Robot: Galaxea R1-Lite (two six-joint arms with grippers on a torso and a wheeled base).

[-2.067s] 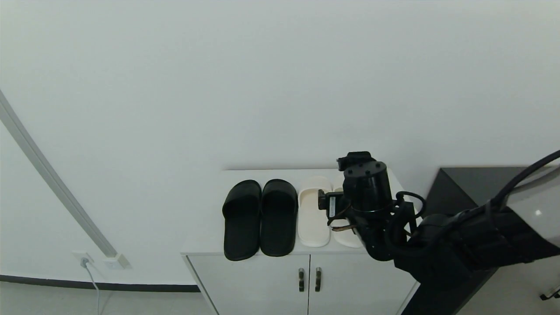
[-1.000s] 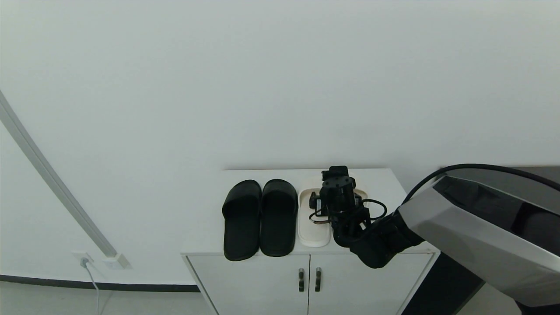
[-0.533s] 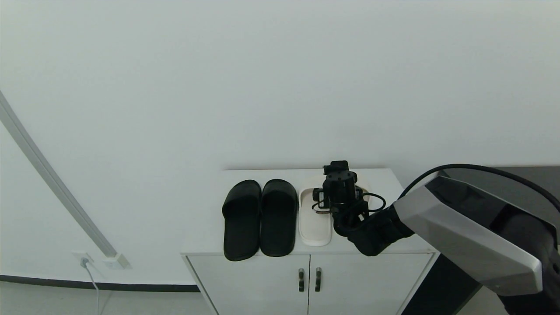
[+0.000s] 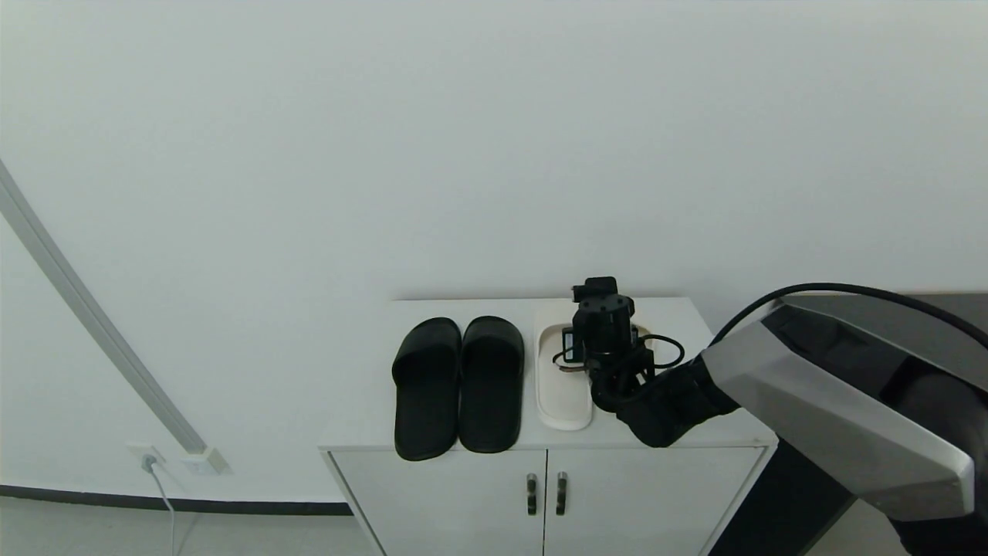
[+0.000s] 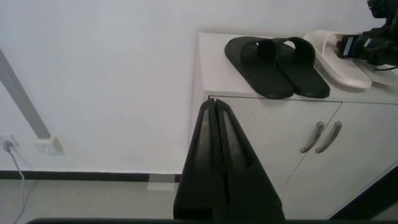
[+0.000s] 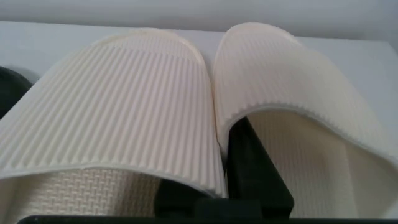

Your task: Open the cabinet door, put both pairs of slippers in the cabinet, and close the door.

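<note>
The cabinet top has a bare strip left of the black slippers, another behind both pairs up to the wall, and a wider one at the right edge, partly under the right arm; the black pair lie touching, a mere slit between them and the white slippers; the right gripper blocks the white pair's mouths, a finger under each strap; both doors are shut, barring the inside; the handles stand side by side, open to the front; the left gripper, fingers pressed together, has open air up to the left door; a dark unit crowds the cabinet's right side.
</note>
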